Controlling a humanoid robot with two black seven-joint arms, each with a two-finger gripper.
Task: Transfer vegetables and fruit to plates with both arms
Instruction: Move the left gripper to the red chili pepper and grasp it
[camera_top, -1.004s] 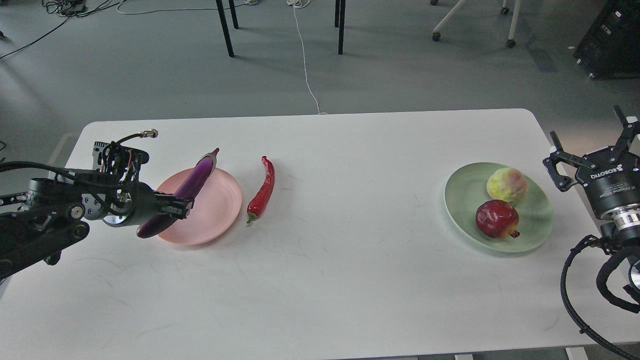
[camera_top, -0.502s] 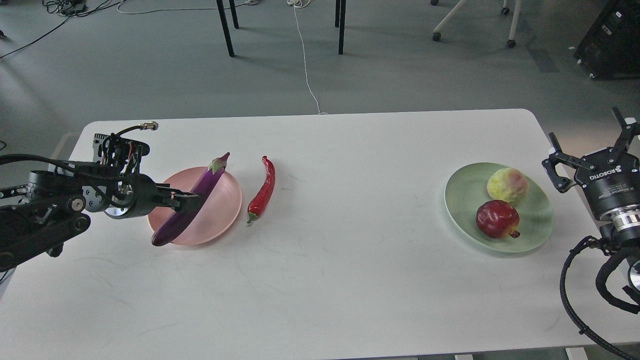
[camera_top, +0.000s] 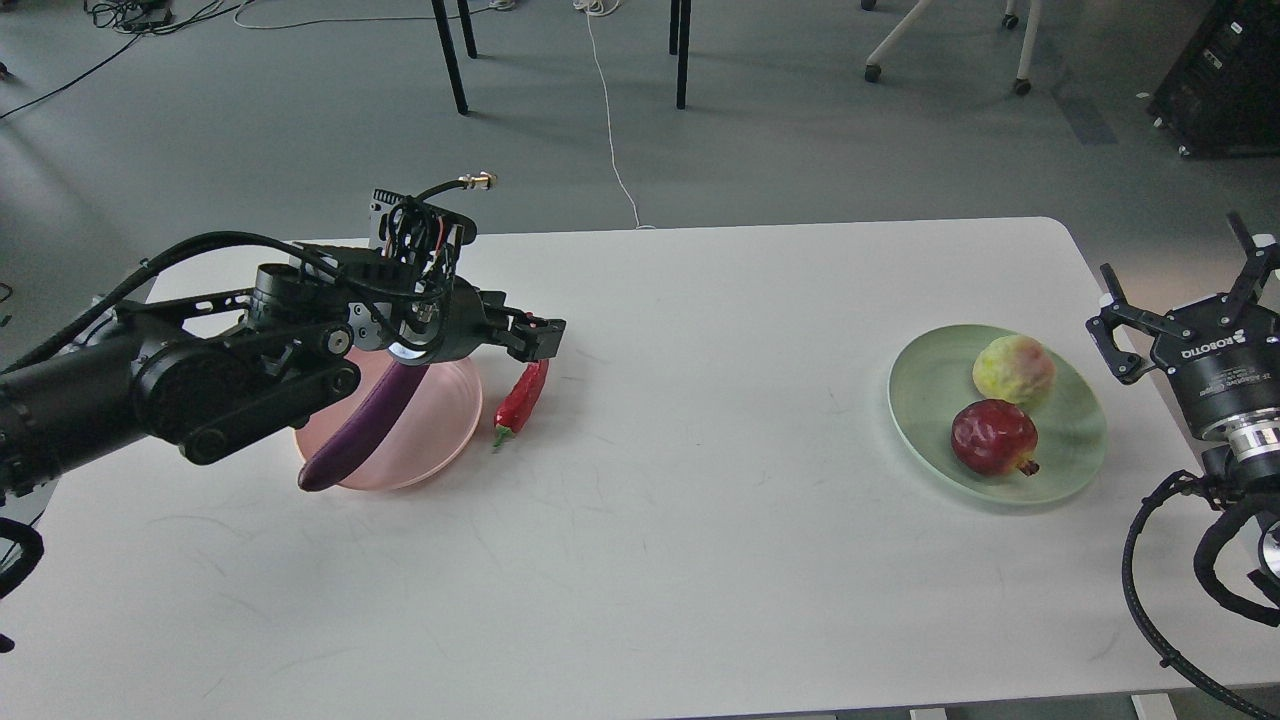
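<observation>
The left end effector (camera_top: 541, 338) hangs over the upper end of the red chili pepper (camera_top: 521, 399), just off the 3 o'clock edge of the pink plate (camera_top: 440, 425). Seen from the side and dark, its two fingers cannot be told apart, so whether it is spread or pressed together cannot be told. It carries nothing that can be seen. The chili pepper lies on the white surface (camera_top: 640, 520), its length running from 12 to 6 o'clock, with its green stem at the 6 o'clock end, just beside the plate's rim. Behind the end effector, the black left arm (camera_top: 200, 370) stretches back toward 9 o'clock and covers the far half of the pink plate.

The purple eggplant (camera_top: 355, 435) lies slanted across the pink plate. Its rounded end juts past the rim at about 7 o'clock, and its cap end is hidden under the arm.

Well apart, toward 3 o'clock across the surface, the right end effector (camera_top: 1185, 295) is held with its fingers spread wide and nothing between them. It sits just off the 3 o'clock edge of the green plate (camera_top: 925, 395). On that plate rest the dark-red pomegranate (camera_top: 993, 437), nearer the robot, and the yellow-green fruit (camera_top: 1013, 370) just beyond it.
</observation>
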